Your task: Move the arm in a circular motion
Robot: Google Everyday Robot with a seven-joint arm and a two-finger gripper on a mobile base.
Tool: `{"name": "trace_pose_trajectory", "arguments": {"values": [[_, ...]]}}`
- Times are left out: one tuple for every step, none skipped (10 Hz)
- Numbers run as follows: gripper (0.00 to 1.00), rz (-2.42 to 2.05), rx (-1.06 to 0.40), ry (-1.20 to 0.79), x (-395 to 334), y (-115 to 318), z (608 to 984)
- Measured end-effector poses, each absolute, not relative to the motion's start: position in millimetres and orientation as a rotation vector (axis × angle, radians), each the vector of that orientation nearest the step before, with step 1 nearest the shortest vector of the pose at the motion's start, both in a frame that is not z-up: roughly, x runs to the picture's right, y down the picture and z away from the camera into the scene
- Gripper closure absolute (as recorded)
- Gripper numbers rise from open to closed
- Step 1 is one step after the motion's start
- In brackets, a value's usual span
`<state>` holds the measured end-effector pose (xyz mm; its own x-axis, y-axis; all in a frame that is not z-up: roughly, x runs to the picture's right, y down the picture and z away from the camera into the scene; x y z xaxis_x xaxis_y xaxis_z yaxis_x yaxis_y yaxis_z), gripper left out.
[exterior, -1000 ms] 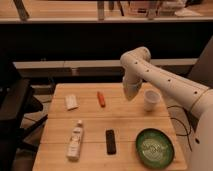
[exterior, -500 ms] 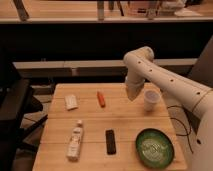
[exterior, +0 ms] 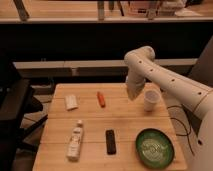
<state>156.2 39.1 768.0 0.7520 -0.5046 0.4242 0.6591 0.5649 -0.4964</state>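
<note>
The glossy white arm (exterior: 170,82) comes in from the right edge, bends at a rounded joint near the back of the wooden table (exterior: 90,120), and tapers downward. Its gripper (exterior: 132,95) is the pale tip, hanging well above the table's back right part, left of the small white cup (exterior: 150,100) and right of the orange carrot-like piece (exterior: 101,98). Nothing is seen in the gripper.
On the table lie a white packet (exterior: 71,102) at the left, a white bottle (exterior: 75,140) at the front left, a black bar (exterior: 110,141) in the front middle and a green bowl (exterior: 155,147) at the front right. A dark chair (exterior: 12,115) stands to the left.
The arm's elbow joint and tip have shifted slightly to the right, closer to the cup. The objects on the table have not moved.
</note>
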Motion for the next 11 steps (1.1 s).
{"name": "trace_pose_trajectory", "arguments": {"values": [[0.97, -0.702, -0.683, -0.245, 160, 40, 766], [0.97, -0.717, -0.68, -0.244, 158, 38, 765], [0.97, -0.736, -0.677, -0.25, 151, 37, 764], [0.97, -0.736, -0.677, -0.255, 150, 37, 764], [0.97, -0.741, -0.677, -0.251, 153, 37, 763], [0.97, -0.748, -0.678, -0.253, 156, 39, 760], [0.97, -0.753, -0.677, -0.257, 155, 39, 759], [0.97, -0.764, -0.676, -0.261, 155, 39, 758], [0.97, -0.773, -0.676, -0.264, 154, 40, 756], [0.97, -0.783, -0.674, -0.266, 153, 39, 755], [0.97, -0.796, -0.673, -0.268, 152, 40, 753]]}}
